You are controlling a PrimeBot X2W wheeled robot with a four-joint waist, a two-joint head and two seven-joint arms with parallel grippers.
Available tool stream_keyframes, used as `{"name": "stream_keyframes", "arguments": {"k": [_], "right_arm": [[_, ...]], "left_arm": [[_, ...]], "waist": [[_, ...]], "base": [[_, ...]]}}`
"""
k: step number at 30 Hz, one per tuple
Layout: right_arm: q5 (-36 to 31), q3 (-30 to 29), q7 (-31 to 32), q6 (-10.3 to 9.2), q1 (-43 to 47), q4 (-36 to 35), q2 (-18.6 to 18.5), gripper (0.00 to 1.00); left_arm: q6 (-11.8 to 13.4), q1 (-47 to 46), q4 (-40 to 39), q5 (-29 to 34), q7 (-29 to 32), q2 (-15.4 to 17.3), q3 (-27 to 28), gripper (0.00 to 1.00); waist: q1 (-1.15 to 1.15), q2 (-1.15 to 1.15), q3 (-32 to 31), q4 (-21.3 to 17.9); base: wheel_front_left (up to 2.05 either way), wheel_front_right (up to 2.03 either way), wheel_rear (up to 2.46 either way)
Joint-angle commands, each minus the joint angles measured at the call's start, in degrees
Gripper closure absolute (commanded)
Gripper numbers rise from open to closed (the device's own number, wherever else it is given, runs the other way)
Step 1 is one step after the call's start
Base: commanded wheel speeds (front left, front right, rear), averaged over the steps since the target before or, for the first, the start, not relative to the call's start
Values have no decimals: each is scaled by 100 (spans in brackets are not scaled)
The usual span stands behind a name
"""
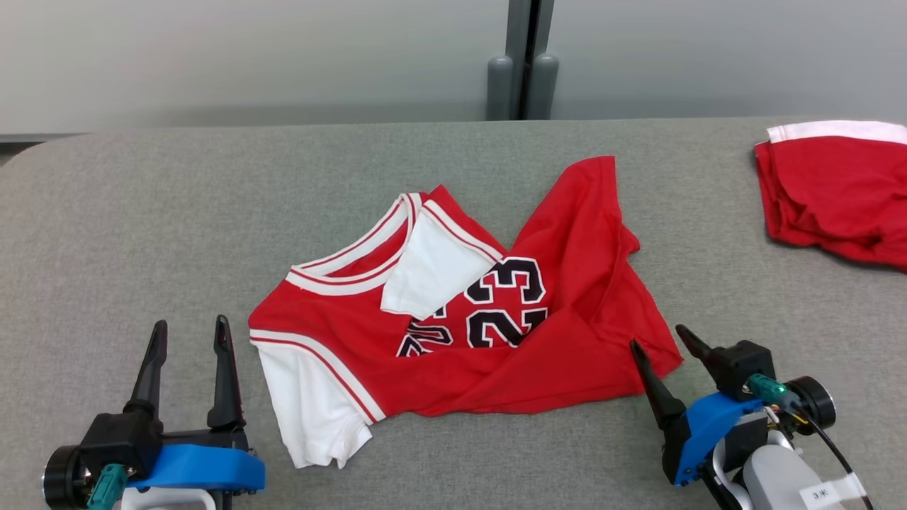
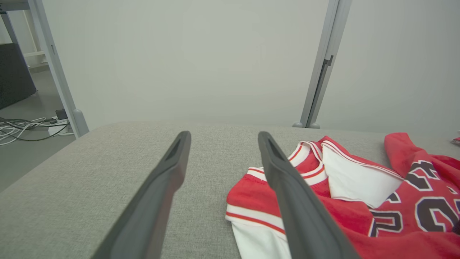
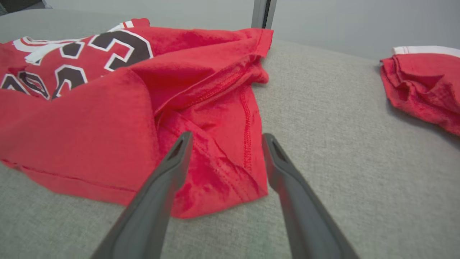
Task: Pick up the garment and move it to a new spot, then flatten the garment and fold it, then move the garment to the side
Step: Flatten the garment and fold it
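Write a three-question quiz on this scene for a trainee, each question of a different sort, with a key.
1. True or false: the left gripper is shut on the jersey.
2. Which number is printed on the jersey? A) 32 B) 23 C) 45
3. What lies at the far right of the table?

Key:
1. False. It is open beside the white sleeve and holds nothing.
2. B.
3. A second red garment with a white band.
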Motion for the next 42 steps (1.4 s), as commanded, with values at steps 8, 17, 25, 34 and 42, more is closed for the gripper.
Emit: {"name": "stream_keyframes", "arguments": {"k": [8, 17, 25, 34, 42], "right_arm": [[114, 385, 72, 1, -498, 911, -121, 60], [498, 601, -413, 1, -605, 1186, -100, 100], [879, 310, -671, 1, 158, 106, -124, 100], [1015, -31, -676, 1, 1572, -1072, -102, 100], [967, -109, -677, 1, 1445, -1342, -24, 0]], "left_arm": [[-35, -145, 17, -67, -13, -10, -49, 0], [26, -12, 7, -98, -13, -10, 48, 0], [29, 19, -33, -92, -13, -10, 48, 0], [35, 100, -39, -142, -13, -11, 20, 0], [50, 88, -19, -107, -13, -10, -56, 0]], "waist": [[0, 0, 179, 197], [0, 0, 114, 63], [0, 0, 35, -130], [0, 0, 26, -292], [0, 0, -24, -351]], "base": [[0, 0, 0], [0, 0, 0], [0, 0, 0], [0, 0, 0], [0, 0, 0]]}}
